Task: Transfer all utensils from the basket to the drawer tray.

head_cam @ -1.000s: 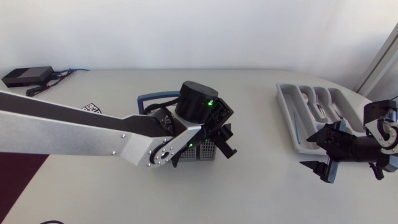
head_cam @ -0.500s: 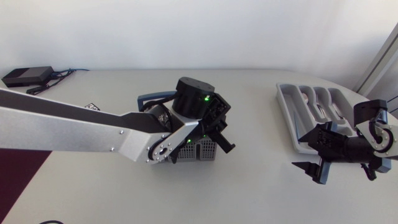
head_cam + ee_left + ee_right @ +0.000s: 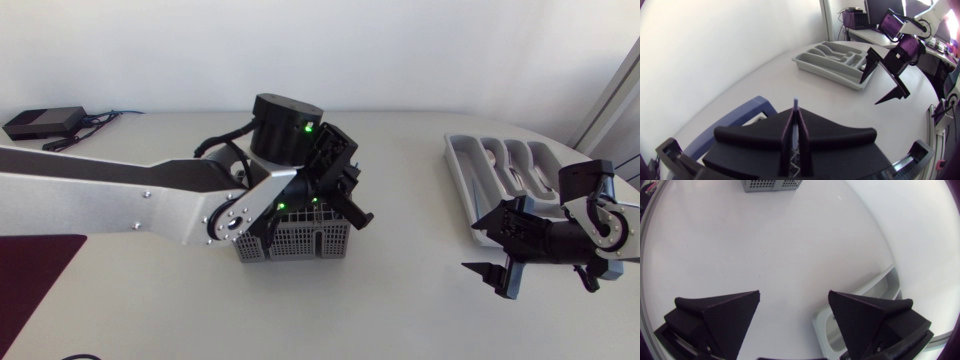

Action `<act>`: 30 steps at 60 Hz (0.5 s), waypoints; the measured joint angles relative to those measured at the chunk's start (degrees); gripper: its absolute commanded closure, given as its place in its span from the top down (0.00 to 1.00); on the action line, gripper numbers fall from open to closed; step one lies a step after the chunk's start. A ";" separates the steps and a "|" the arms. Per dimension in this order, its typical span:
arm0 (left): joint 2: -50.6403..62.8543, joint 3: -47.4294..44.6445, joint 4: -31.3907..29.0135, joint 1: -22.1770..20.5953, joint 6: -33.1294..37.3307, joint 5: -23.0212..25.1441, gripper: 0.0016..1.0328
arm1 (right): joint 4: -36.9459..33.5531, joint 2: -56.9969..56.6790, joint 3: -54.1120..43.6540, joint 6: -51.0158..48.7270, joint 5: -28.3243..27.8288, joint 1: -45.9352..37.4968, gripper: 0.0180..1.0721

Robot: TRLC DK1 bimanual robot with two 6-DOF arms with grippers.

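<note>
The grey mesh basket [image 3: 297, 240] stands mid-table with my left arm over it. My left gripper [image 3: 348, 202] hangs above the basket's right part and is shut on a thin utensil handle [image 3: 796, 104], whose tip sticks up between the fingers [image 3: 804, 131]; the rest of the utensil is hidden. The grey drawer tray [image 3: 462, 170] lies at the right with some utensils in its compartments, and it also shows ahead of the left gripper as the tray [image 3: 812, 64]. My right gripper [image 3: 533, 270] [image 3: 794, 314] stands open and empty just in front of the tray's near end [image 3: 883, 282].
The basket has a blue handle [image 3: 745, 114] on its far side. A black box with a cable [image 3: 44, 121] lies at the back left. A dark red mat [image 3: 28, 275] covers the front left corner. Bare tabletop lies between basket [image 3: 772, 184] and tray.
My left gripper has shut on the utensil handle and drawn up and back, uncovering more of the basket. My right gripper has drifted slightly left, towards the basket.
</note>
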 measured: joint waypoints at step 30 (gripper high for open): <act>-13.16 2.75 -9.79 1.22 -3.28 3.39 0.03 | -0.63 -4.15 0.00 4.83 1.53 6.25 0.94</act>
